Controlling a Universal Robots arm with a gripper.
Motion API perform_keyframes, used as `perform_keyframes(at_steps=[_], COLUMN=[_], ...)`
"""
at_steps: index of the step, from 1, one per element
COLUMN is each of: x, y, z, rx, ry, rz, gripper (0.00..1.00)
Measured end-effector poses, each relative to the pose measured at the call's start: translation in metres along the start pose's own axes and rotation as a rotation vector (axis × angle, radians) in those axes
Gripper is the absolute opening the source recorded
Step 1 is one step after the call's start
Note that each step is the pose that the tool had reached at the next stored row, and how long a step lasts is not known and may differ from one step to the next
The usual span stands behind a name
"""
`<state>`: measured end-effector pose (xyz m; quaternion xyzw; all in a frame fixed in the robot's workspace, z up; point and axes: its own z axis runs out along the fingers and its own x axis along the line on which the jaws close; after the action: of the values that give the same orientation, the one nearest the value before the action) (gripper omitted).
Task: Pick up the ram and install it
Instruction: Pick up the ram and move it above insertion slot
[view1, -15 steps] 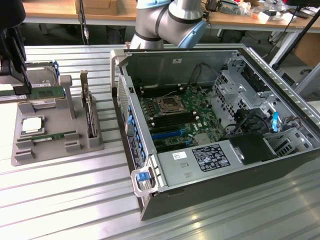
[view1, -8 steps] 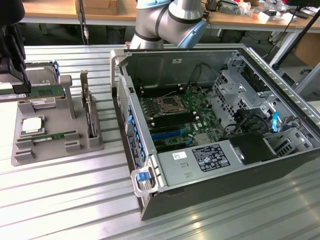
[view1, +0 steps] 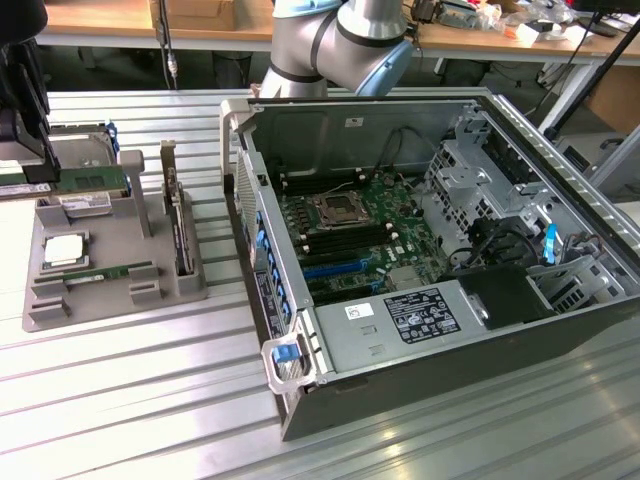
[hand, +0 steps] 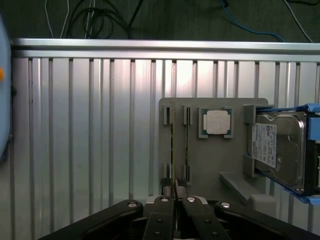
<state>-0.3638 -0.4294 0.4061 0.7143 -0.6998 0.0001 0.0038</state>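
Presently gripper (hand: 173, 189) clenched on the ram (hand: 173, 145), pinching the thin stick by its long top edge. Stick hangs level above the grey fixture tray (hand: 200, 165), in line with the slot along one tray edge. Second ram (hand: 186, 145) seated in the next slot inward. CPU (hand: 217, 122) mid-tray. Hard drive (hand: 280, 150) propped along the opposite edge. Open computer case (view1: 420, 230) on the exterior view's right.

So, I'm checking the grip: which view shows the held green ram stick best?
The exterior view: the long green ram stick shows side-on, lifted above the grey tray. The wrist view gives its thin edge between shut jaws.
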Motion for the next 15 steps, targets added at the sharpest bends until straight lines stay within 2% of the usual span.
perform_keyframes(at_steps=[15], x=[0.0000], y=[0.0000], z=[-0.0070], rx=[0.0000], ry=[0.0000], rz=[0.000], gripper=[0.12])
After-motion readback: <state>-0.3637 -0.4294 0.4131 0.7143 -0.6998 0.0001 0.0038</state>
